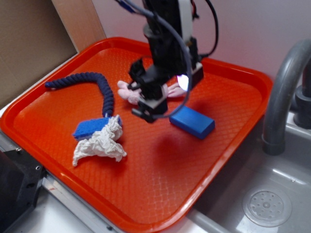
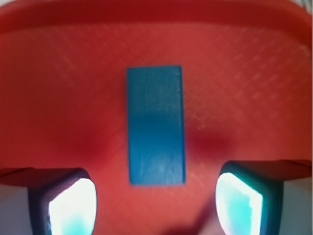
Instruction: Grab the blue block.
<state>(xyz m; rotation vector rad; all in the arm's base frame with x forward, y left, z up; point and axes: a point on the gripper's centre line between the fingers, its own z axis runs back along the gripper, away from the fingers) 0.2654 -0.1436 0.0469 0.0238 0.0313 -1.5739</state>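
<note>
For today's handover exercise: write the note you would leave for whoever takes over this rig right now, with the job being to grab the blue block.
Gripper: open, empty, fingers apart, above the tray.
Blue block: flat on the tray, ahead of the fingers and lined up with the gap between them; untouched.
Done: approach and rough alignment.
Left: move forward over the block, lower, close, lift.

An orange tray (image 1: 228, 141) sits beside a grey sink (image 1: 272, 194) with a curved faucet (image 1: 282, 92). The blue block (image 1: 192, 122) lies flat on the tray, just right of the gripper (image 1: 146, 109), which hangs above the tray with jaws apart, holding nothing. Behind it lies a pink plush bunny (image 1: 130, 91). To the left, a navy braided rope (image 1: 97, 85) curves toward a flat blue pad (image 1: 90, 128) and 1 crumpled white cloth (image 1: 102, 143).
</note>
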